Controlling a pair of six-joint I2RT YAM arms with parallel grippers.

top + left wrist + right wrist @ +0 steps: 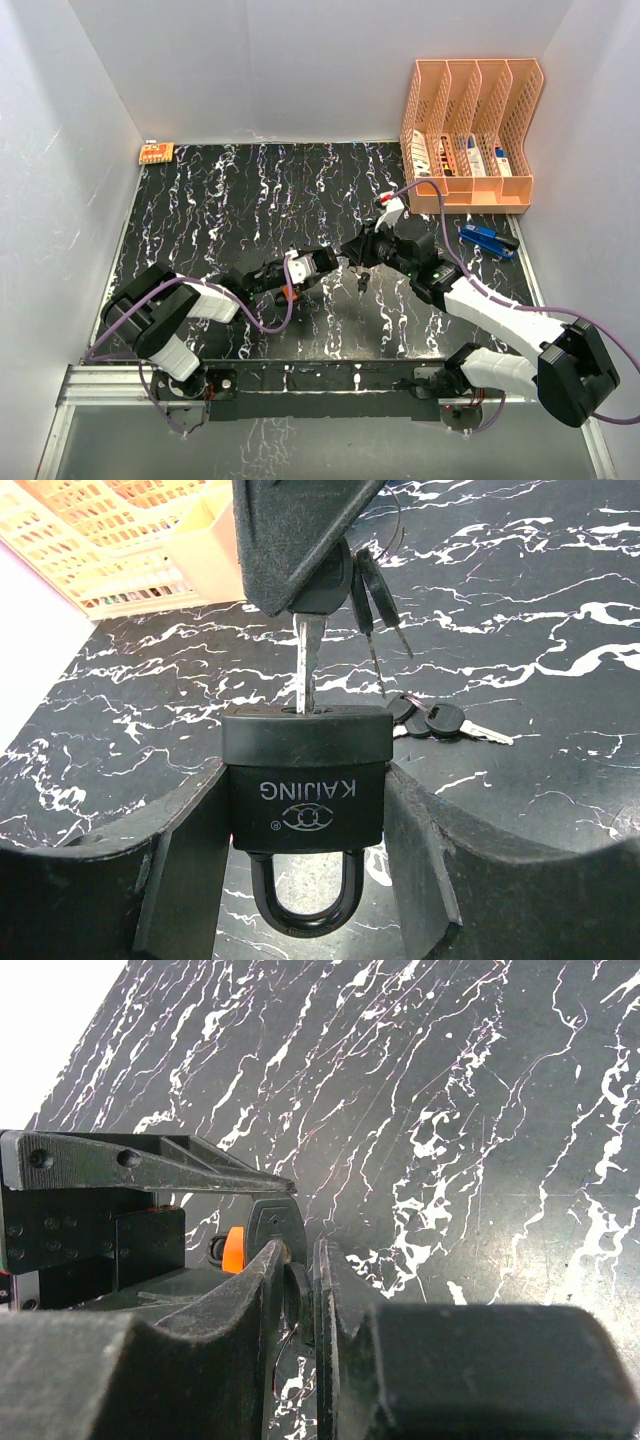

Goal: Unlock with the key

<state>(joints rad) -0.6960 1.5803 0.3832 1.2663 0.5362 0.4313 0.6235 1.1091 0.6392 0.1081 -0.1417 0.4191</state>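
Observation:
A black padlock (305,780) marked KAIJING is clamped by its sides between my left gripper's (305,815) fingers (190,870), shackle toward the wrist. My right gripper (300,1260) is shut on the black head of the key (298,1305). The key's silver blade (305,670) stands partly inside the keyhole on the padlock's top face. Spare keys hang from its ring (375,600), and more lie on the table (440,722). In the top view the left gripper (318,263) and right gripper (358,255) meet at the table's middle. The padlock also shows in the right wrist view (275,1230).
An orange file organizer (470,130) stands at the back right, with a blue tool (487,238) in front of it. A small orange item (156,153) lies at the back left corner. White walls enclose the black marbled table (250,190).

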